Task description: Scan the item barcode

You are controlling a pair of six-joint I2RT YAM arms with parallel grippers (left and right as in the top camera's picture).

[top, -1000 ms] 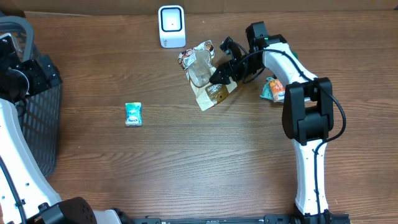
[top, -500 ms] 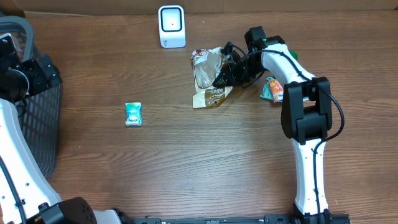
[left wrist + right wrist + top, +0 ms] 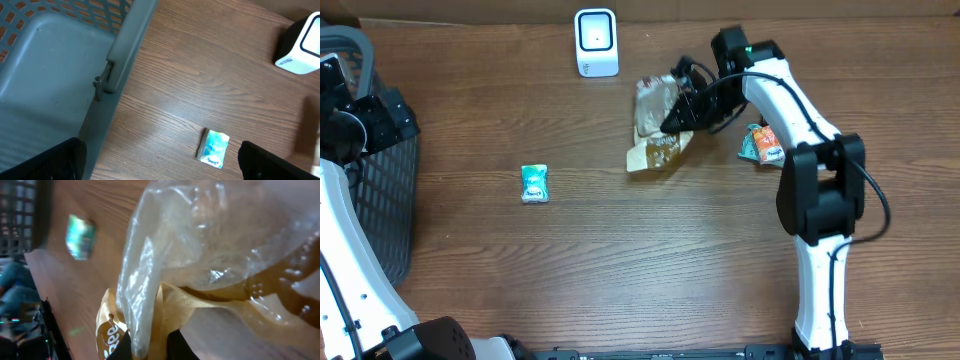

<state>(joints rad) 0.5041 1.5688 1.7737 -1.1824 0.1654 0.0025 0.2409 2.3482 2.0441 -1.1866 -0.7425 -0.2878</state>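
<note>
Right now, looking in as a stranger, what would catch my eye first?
Probably the right gripper pinching a crinkly snack bag toward the back, just right of the white scanner. After that, the small teal packet lying by itself in the middle, and the grey basket at the left edge.

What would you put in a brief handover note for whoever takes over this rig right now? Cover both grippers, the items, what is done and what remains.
Left gripper: jaws open, empty, above the table beside the grey basket.
Right gripper: jaws shut on the edge of the brown-and-clear snack bag.
White scanner: upright at the table's far edge, left of the bag and apart from it.
Teal packet and orange packet: lying on the table, not held.
Done: bag gripped.
Left: bring the bag's barcode, not visible here, before the scanner's face.
</note>
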